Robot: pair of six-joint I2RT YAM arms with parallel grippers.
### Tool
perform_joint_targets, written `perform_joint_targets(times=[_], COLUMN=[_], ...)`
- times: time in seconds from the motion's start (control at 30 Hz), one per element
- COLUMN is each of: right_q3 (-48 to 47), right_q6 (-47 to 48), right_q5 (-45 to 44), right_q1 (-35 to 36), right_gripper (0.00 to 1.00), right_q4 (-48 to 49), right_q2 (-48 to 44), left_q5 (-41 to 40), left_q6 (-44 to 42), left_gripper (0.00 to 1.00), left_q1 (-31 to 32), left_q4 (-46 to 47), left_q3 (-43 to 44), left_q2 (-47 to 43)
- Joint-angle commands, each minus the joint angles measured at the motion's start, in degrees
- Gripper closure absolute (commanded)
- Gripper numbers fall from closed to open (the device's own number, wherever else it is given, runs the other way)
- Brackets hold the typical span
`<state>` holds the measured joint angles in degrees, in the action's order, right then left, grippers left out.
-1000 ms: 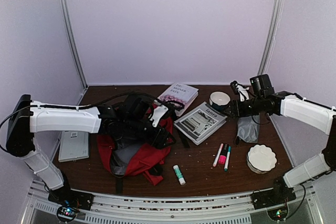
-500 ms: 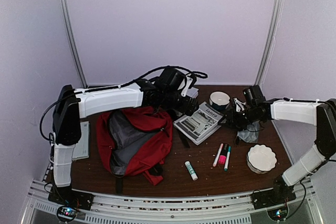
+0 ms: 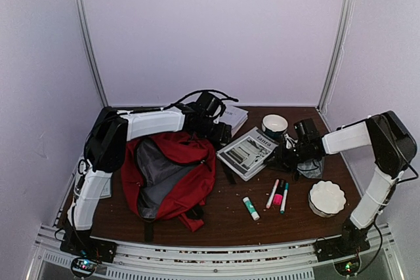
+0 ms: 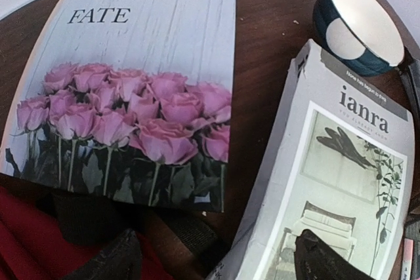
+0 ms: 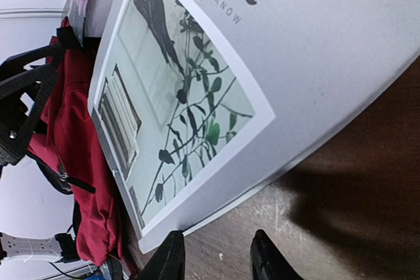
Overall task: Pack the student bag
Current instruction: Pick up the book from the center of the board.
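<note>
The student bag [image 3: 167, 175], a red backpack with its grey lining showing, lies open at the left of the table. My left gripper [image 3: 220, 134] hangs past the bag's far right corner, above the gap between a rose-cover book [image 4: 138, 83] and the "ianra" magazine [image 4: 335, 175]. That left gripper [image 4: 216, 263] is open and empty, with a corner of the red bag [image 4: 26, 240] below it. My right gripper [image 3: 281, 159] is low at the magazine's [image 5: 216, 77] right edge. The right gripper [image 5: 220, 260] is narrowly open over bare table, one finger [image 5: 172, 257] at the magazine's corner.
A dark bowl [image 3: 274, 123] stands behind the magazine. A grey pouch [image 3: 310, 168] and a white scalloped dish [image 3: 327, 198] are at the right. Markers [image 3: 279, 195] and a glue stick [image 3: 251, 208] lie near the front. A flat grey pad [image 3: 88, 185] lies left of the bag.
My left arm swung from over the bag to the books at the back and opened wider. My right gripper dropped leftward to the magazine's edge, jaws narrowing. The glue stick shifted right.
</note>
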<state>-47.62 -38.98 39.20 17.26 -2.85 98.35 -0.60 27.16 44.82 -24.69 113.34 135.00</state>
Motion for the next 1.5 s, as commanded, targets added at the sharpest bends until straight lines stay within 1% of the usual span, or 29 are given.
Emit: perform_joint_targets(times=[0.0,0.1,0.23,0.37,0.4,0.53,0.83,0.93,1.07,1.17,1.23,1.33,1.47], right_q3=[0.2,0.1,0.6,2.6,2.6,0.4,-2.5,-2.9,-2.6,-1.7,-1.3,-0.8,-0.1], right_q6=[-5.1,-6.3,-6.5,-8.2,-8.2,-6.1,-6.5,-7.0,-8.9,-10.4,-11.0,-10.9,-9.4], right_q5=[4.7,4.8,6.0,8.0,7.6,4.8,5.1,5.2,7.0,8.7,9.3,9.4,9.5], right_q1=[-0.1,0.0,0.0,0.0,0.0,0.1,0.1,0.1,0.1,0.1,0.2,0.3,0.5], right_gripper=[0.67,0.67,0.64,0.61,0.60,0.60,0.63,0.66,0.78,0.84,0.90,0.99,1.00], right_q4=[11.7,13.2,14.0,19.3,19.4,13.8,13.5,13.8,17.0,20.0,21.4,22.4,22.6], right_q2=[2.6,3.7,3.5,2.4,2.3,3.1,6.5,7.8,8.5,8.0,7.6,6.5,3.7], left_q5=[1.4,2.7,4.2,5.9,6.3,8.0,8.3,7.7,7.3,6.7,7.0,6.6,4.1], left_q6=[1.3,1.5,2.1,2.6,2.8,3.8,4.1,4.1,4.3,4.4,4.3,4.0,3.3], left_gripper=[0.18,0.19,0.22,0.26,0.26,0.30,0.36,0.37,0.37,0.37,0.36,0.33,0.28], left_q1=[0.1,0.0,0.0,0.0,0.0,0.0,1.4,1.8,2.1,2.0,2.1,2.0,2.0], left_q4=[-0.2,-0.4,-0.5,0.8,1.6,3.1,4.7,5.1,6.1,6.6,7.1,6.0,4.9], left_q3=[4.1,4.1,3.3,1.3,0.5,-1.5,-4.8,-6.5,-9.4,-11.6,-12.7,-12.8,-14.1], left_q2=[2.9,4.2,5.0,4.4,3.9,3.1,1.4,0.4,-1.8,-3.3,-4.3,-5.2,-8.3])
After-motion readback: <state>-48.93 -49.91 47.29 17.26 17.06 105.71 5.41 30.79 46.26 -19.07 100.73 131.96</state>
